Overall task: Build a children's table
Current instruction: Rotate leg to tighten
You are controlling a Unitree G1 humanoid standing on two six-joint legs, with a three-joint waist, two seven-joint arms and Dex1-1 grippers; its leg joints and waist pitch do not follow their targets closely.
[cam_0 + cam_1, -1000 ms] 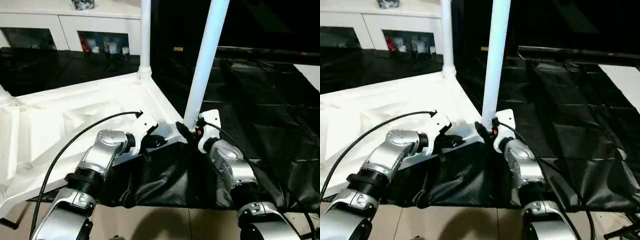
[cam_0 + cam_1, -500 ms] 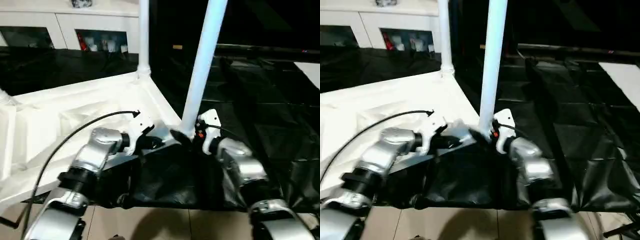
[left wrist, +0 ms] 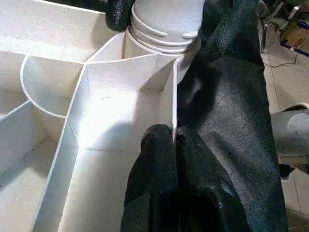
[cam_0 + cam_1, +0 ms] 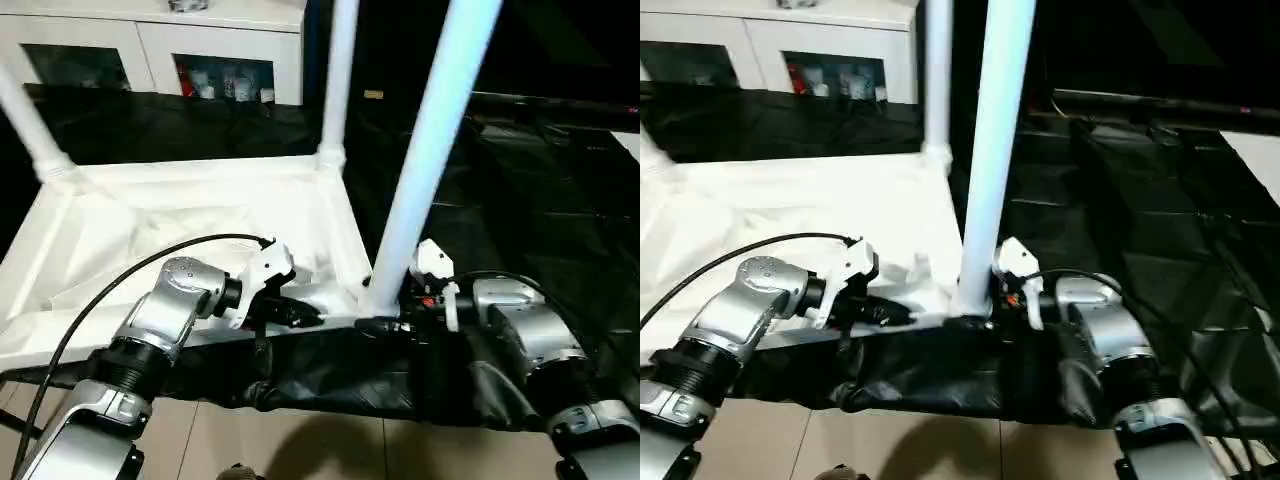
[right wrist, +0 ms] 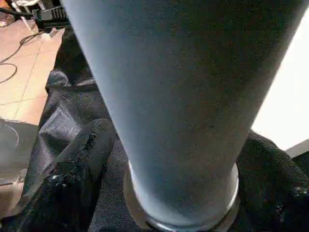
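Children's table point(image 4: 200, 215) upside down on black desk point(image 4: 560, 200), frame centre-left; stiff, light, slick plastic. Near leg point(image 4: 430, 160) upright in corner socket. Left gripper point(image 3: 175, 145) clamped on rim wall. Right gripper point(image 5: 174, 193) apart around leg base; best hold low there.

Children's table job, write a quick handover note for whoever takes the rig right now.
Left gripper: shut, fingers pinching the near rim of the upside-down tabletop.
Right gripper: fingers either side of the near-right leg at its base; grip not certain.
Things: tabletop lies underside up on the black-covered work table.
Done: three legs stand in corner sockets: near-right, far-right leg, far-left leg.
Left: the fourth corner is out of sight; check it, confirm the near-right leg is seated, then turn the table upright.
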